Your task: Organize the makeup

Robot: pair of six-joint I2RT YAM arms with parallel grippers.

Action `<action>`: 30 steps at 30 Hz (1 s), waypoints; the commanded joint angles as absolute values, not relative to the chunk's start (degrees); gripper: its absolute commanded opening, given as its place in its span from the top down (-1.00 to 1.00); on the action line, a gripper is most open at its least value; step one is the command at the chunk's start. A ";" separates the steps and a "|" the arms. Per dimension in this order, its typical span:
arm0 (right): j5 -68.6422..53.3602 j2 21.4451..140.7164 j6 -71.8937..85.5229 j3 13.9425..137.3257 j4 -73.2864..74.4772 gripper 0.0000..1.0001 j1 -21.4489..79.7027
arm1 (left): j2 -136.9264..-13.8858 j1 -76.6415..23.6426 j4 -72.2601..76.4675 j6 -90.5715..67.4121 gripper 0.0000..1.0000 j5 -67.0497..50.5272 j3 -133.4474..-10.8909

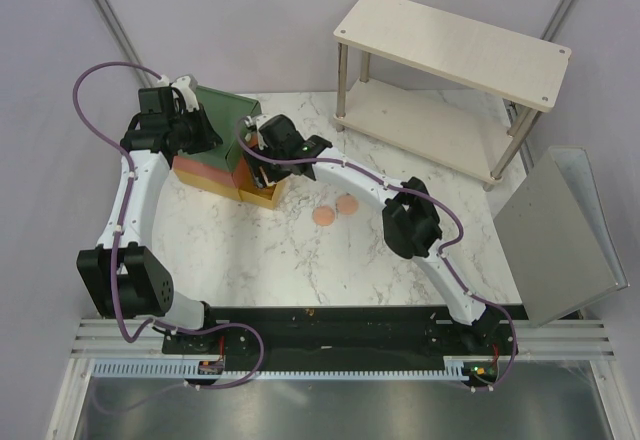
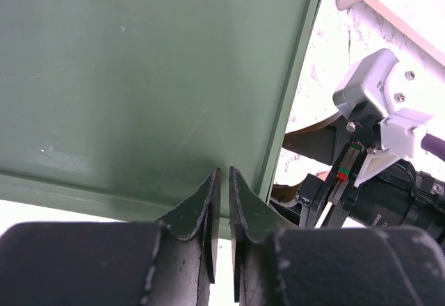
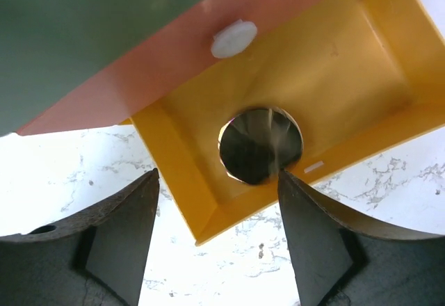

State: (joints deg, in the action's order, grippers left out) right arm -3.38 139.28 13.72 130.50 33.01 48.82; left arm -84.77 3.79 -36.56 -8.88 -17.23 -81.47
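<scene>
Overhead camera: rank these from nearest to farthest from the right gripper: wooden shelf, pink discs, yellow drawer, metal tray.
1. yellow drawer: directly under the right gripper, pulled open from the box.
2. pink discs: on the marble, to the gripper's right.
3. wooden shelf: far right corner of the table.
4. metal tray: at the table's right edge.

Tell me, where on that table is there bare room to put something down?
Bare marble lies between the left arm, the pink discs and the black base rail. The top of the wooden shelf is bare too. It is crowded around the drawer box.
</scene>
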 commanded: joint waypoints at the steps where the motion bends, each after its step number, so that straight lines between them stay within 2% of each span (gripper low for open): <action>1: 1.74 132.11 13.19 126.57 30.59 -0.54 47.81 | -84.99 3.87 -44.21 -8.08 0.65 -17.93 -79.45; 11: 5.09 118.32 12.31 106.19 29.27 -0.47 40.62 | -85.08 3.87 -44.12 -7.82 0.64 -18.19 -79.37; 18: 6.41 115.49 12.48 92.31 28.74 -0.36 37.80 | -85.52 3.78 -44.12 -8.00 0.64 -18.72 -79.37; 30: 5.18 118.39 15.29 87.37 27.60 -0.10 37.53 | -84.90 3.87 -44.21 -7.73 0.64 -18.02 -78.05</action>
